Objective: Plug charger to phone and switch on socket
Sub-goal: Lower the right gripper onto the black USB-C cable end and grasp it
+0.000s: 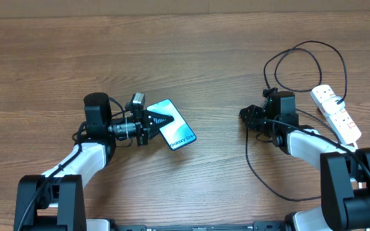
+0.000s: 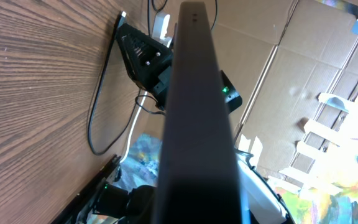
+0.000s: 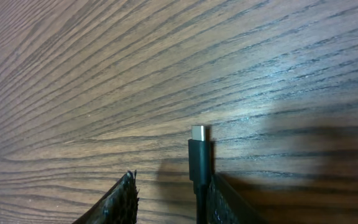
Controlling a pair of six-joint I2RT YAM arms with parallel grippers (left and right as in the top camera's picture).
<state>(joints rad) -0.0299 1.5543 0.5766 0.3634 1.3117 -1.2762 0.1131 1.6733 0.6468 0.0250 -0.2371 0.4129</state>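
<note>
The phone's (image 2: 194, 124) dark edge fills the middle of the left wrist view, seen end-on and running up the picture, with the wooden table (image 2: 36, 93) to its left and cardboard (image 2: 291, 74) in the background. From overhead, the phone is left of the table's centre with its pale screen facing up. The left gripper (image 1: 156, 120) is clamped on the end nearer the left arm, and the end with the "Galaxy S24" text points away from it. The phone is held well above the wood. In the right wrist view the charger (image 3: 199, 165) stands close to the lens. Its metal connector tip (image 3: 198, 132) points up the picture over the wood grain. The black body lies against the inner face of the finger at the right side of that picture, while the other finger is apart from it. The right gripper (image 3: 171, 180) is therefore partly open, with the connector beside one finger rather than pinched between both. Overhead, this gripper sits right of centre and well apart from the phone. The charger runs on as a thin black line, looping toward the near edge and also up and round to the socket (image 1: 339, 119). The socket lies at the table's right side beside the right arm.
</note>
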